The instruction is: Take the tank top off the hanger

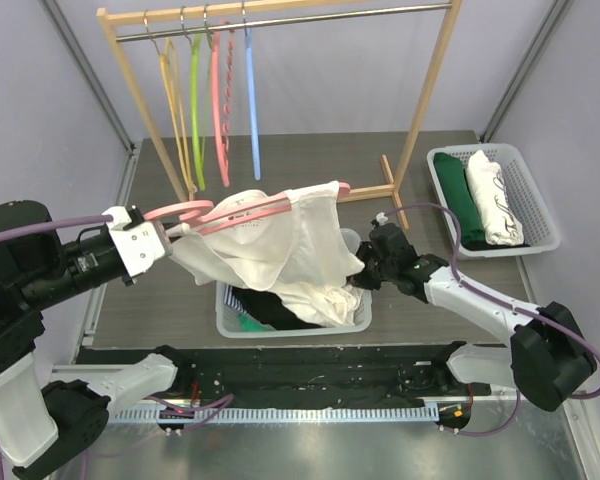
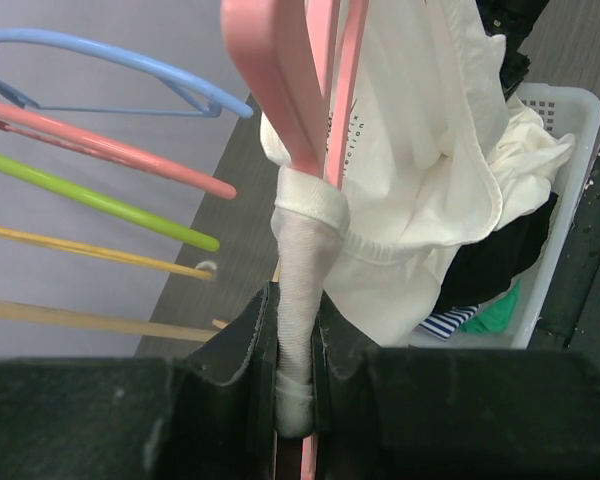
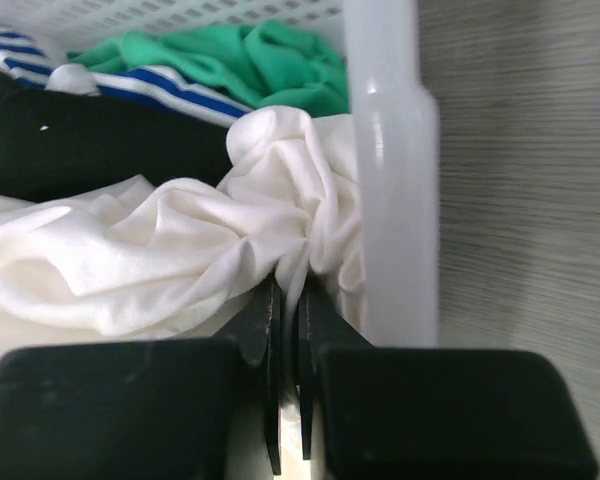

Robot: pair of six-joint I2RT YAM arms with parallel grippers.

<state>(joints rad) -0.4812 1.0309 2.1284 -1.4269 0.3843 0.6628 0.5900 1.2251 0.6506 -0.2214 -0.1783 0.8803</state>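
Clamping hanger (image 1: 250,210) and, seemingly, a strap (image 2: 305,250) of the top (image 1: 280,245) in the left hand (image 2: 295,370); pinching its hem (image 3: 280,240) in the right hand (image 3: 288,300), over the basket (image 1: 280,330). Stripping underway; next needing that strap freed, then pulling right.

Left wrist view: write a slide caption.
Left gripper pinches a strap of the white tank top against the pink hanger, basket beyond.

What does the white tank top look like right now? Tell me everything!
The tank top is white, soft, crumpled cloth with thick hems. It hangs stretched above the white basket, one strap looped on the pink hanger. The left gripper pinches that strap in its fingers; the right gripper pinches its lower end, which droops into the basket.
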